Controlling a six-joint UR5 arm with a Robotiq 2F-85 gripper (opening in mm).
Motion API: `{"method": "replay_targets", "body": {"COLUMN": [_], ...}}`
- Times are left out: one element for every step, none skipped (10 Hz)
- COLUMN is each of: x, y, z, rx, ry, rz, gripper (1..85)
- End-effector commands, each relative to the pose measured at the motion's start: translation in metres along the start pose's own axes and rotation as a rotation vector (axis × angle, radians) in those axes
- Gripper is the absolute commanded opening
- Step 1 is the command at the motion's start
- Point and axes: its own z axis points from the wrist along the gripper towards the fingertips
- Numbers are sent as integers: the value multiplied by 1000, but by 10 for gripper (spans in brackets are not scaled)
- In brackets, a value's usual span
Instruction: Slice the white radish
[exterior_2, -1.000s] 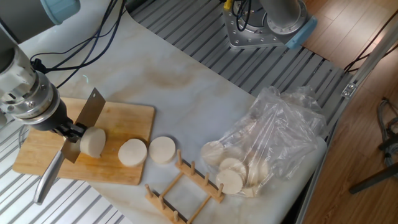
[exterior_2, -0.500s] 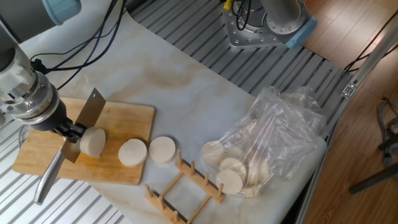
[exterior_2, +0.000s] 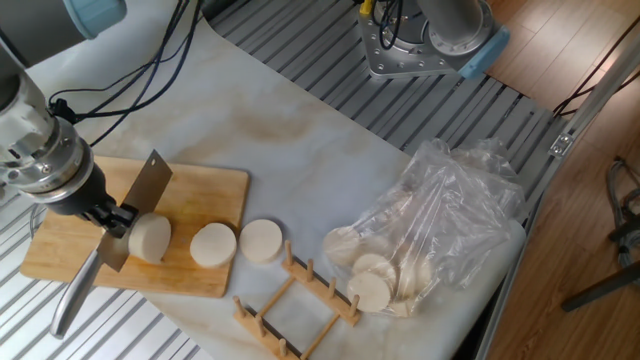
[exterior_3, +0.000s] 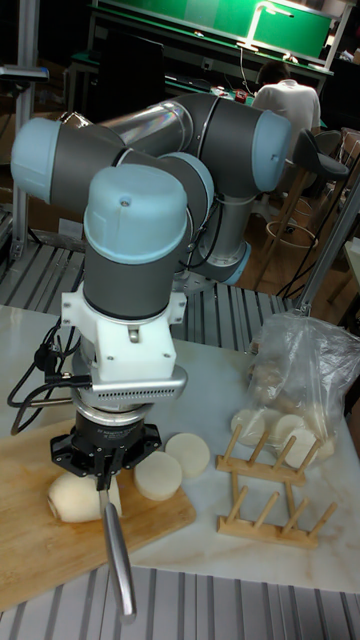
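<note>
The white radish (exterior_2: 150, 238) lies as a short cream stub on the wooden cutting board (exterior_2: 200, 190), its flat cut face turned right. My gripper (exterior_2: 104, 214) is shut on a cleaver, whose blade (exterior_2: 143, 196) stands on edge across the stub near its right end, with the metal handle (exterior_2: 72, 298) pointing toward the front. One round slice (exterior_2: 213, 245) rests on the board's right edge. A second slice (exterior_2: 261, 240) lies just off the board on the marble. In the tall fixed view the gripper (exterior_3: 104, 468) hides part of the radish (exterior_3: 72, 497).
A wooden dish rack (exterior_2: 296, 300) lies flat just right of the slices. A clear plastic bag (exterior_2: 440, 220) with pale round slices sits at the right of the table. Black cables (exterior_2: 150, 60) trail across the back left. The arm's base (exterior_2: 430, 40) stands at the back.
The gripper and cleaver have shifted slightly toward the front edge. The radish stub moved a little with them. The two slices stay put.
</note>
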Motion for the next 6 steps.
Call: {"method": "replay_targets", "body": {"x": [-4,-3,-4,-3,-2,-1], "y": [3,4,2,0,-1,1], "z": [-2,-7,-10,-12,-12,-7], "rx": [-5,-7,1,4,10,11], "ry": [-2,7,11,18,24,21], "rz": [4,5,4,4,3,9], "gripper": [13,13,13,13,13,13]}}
